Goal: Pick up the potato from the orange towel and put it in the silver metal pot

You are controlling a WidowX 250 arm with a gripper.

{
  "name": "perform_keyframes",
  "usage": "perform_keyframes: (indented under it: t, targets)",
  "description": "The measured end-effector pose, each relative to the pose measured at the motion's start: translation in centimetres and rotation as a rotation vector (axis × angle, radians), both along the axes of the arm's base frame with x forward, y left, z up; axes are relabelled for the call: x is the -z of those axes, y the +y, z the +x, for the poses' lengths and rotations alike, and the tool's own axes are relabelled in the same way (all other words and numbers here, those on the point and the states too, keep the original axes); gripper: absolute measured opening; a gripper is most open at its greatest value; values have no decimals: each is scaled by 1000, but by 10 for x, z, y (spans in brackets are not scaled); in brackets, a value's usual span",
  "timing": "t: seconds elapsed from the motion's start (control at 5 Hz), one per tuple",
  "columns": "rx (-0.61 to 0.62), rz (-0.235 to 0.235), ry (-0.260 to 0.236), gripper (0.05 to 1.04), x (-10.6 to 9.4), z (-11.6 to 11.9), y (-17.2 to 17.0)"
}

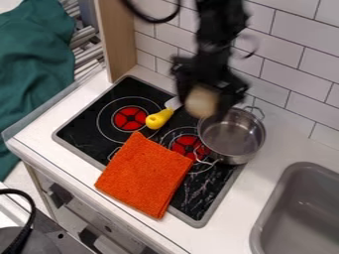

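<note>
Above the stove [84, 115], near the metal pot [232, 135], a rounded beige item [200, 104] was pinched by the end effector [206, 100].

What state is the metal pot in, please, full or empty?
Empty, as far as shows: the metal pot has an open top, with bare metal inside.

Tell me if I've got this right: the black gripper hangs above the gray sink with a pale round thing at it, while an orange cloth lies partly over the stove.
Not quite: the camera view shows the black gripper by the metal pot, near the wall, not above the gray sink. The pale round thing is at it, and the orange cloth lies partly over the stove.
</note>
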State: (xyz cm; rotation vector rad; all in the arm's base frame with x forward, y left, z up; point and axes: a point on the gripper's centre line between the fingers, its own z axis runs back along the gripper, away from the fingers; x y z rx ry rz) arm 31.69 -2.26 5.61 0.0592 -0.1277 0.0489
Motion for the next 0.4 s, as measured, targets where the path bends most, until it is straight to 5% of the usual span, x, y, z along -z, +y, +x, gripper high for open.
perform_keyframes:
  t: [0.4]
  targets:
    - [82,-27,32,905,8,25,-36]
